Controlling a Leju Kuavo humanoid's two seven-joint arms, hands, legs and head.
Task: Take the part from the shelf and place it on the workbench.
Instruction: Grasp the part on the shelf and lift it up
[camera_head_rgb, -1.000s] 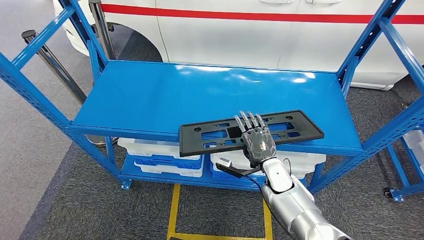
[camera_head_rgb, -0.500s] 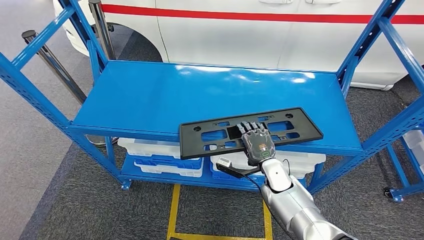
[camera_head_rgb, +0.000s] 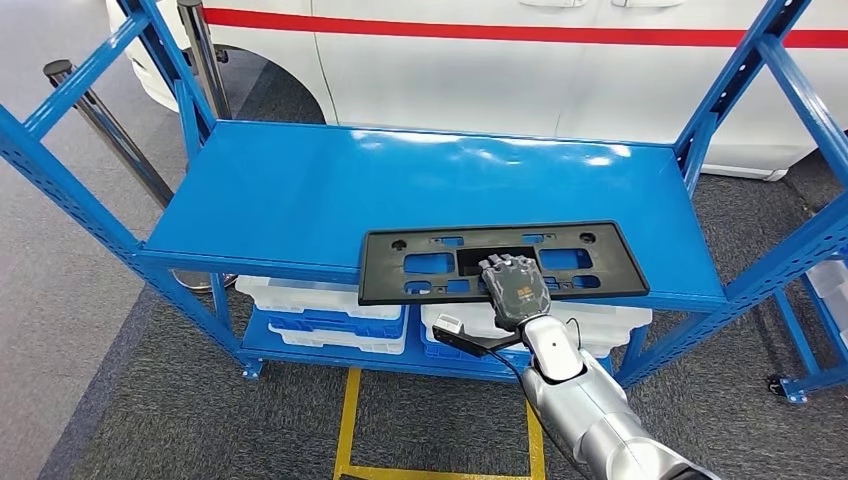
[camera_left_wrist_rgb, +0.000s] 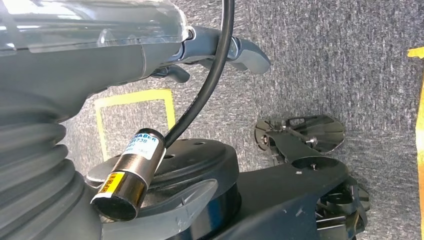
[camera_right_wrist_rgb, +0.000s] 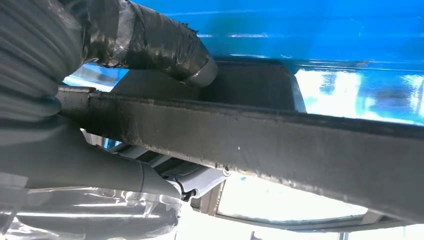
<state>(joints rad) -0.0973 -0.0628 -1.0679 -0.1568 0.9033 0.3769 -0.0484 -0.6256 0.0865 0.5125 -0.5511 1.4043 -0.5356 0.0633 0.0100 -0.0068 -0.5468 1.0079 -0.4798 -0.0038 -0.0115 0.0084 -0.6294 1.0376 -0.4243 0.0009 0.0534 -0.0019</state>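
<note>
Your right hand (camera_head_rgb: 514, 288) now grips the near edge of the black part (camera_head_rgb: 500, 262), fingers curled over the top face; the right wrist view confirms it, with the taped thumb (camera_right_wrist_rgb: 100, 167) beneath the part's edge (camera_right_wrist_rgb: 280, 145) and the fingers above it. A second ago those fingers lay stretched flat across the part; half a second ago they had begun to curl. The part has also shifted: it sat skewed on the blue shelf (camera_head_rgb: 300, 190), its right end farther back, and now sits nearly square to the shelf's front lip, its near edge overhanging that lip. It still rests on the shelf's upper deck, toward the front right. White bins (camera_head_rgb: 300, 300) sit on the shelf's lower deck. Your left hand (camera_left_wrist_rgb: 215, 47) hangs over grey carpet, away from the shelf, holding nothing, fingers loosely curled.
</note>
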